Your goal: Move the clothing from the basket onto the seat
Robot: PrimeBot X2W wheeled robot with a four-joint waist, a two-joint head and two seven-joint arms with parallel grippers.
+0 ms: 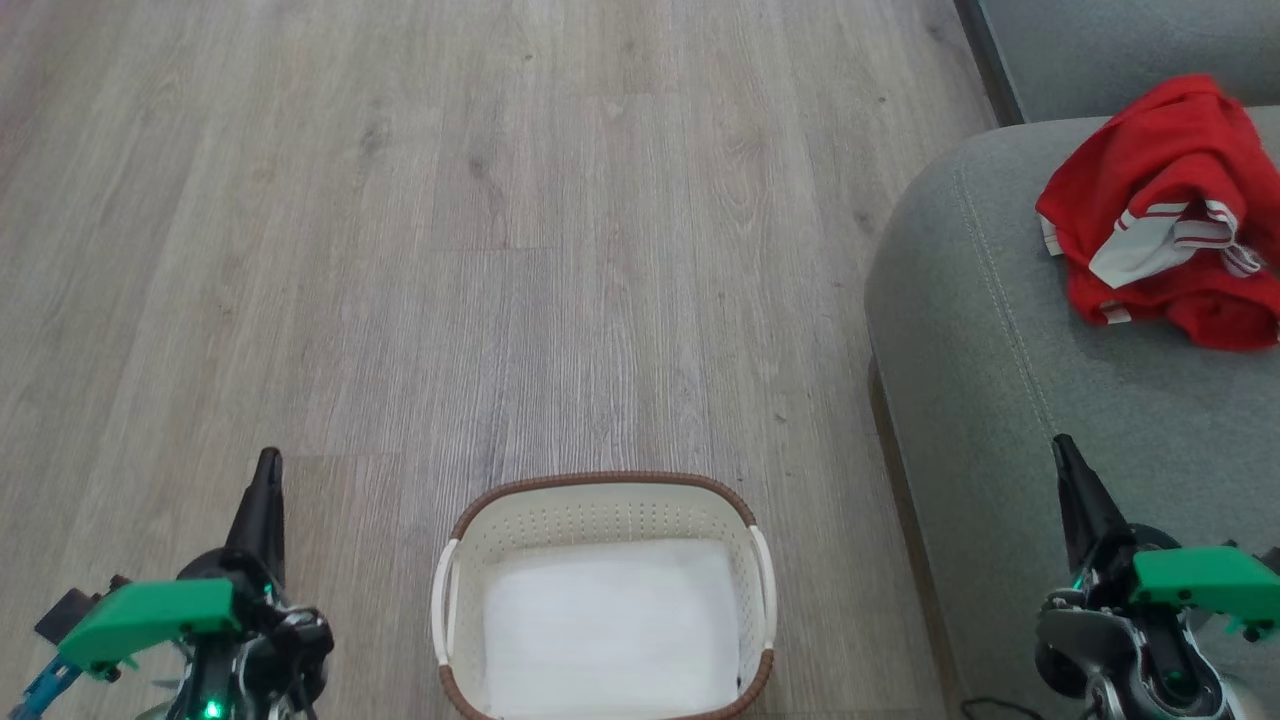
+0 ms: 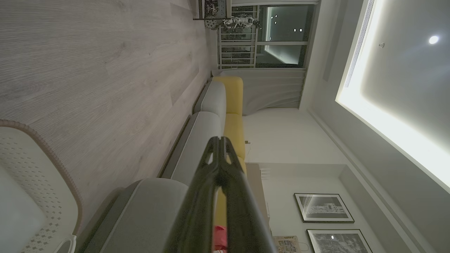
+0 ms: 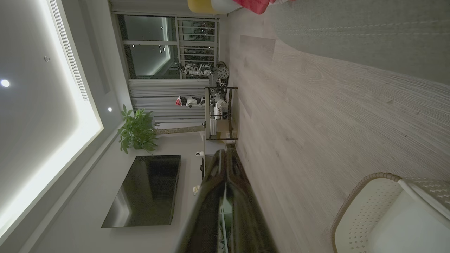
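- The basket [image 1: 600, 479] stood on the wood floor [image 1: 500, 250] between the two arms. Its white bottom was bare, and no garment was seen inside.
- The clothing [image 1: 1150, 180], a crumpled red heap with white panels and striped trim, lay on the seat [image 1: 1000, 400], well apart from the basket.
- The left gripper [image 1: 268, 460] hung over the floor beside the basket, its fingers pressed together and holding nothing.
- The right gripper [image 1: 1063, 450] hung over the near part of the seat, its fingers likewise together and empty.
- Judgement: the transfer had not been done, with the red clothing still left to move. The basket's nearest edge was cut off in the head view, so that strip went unchecked.
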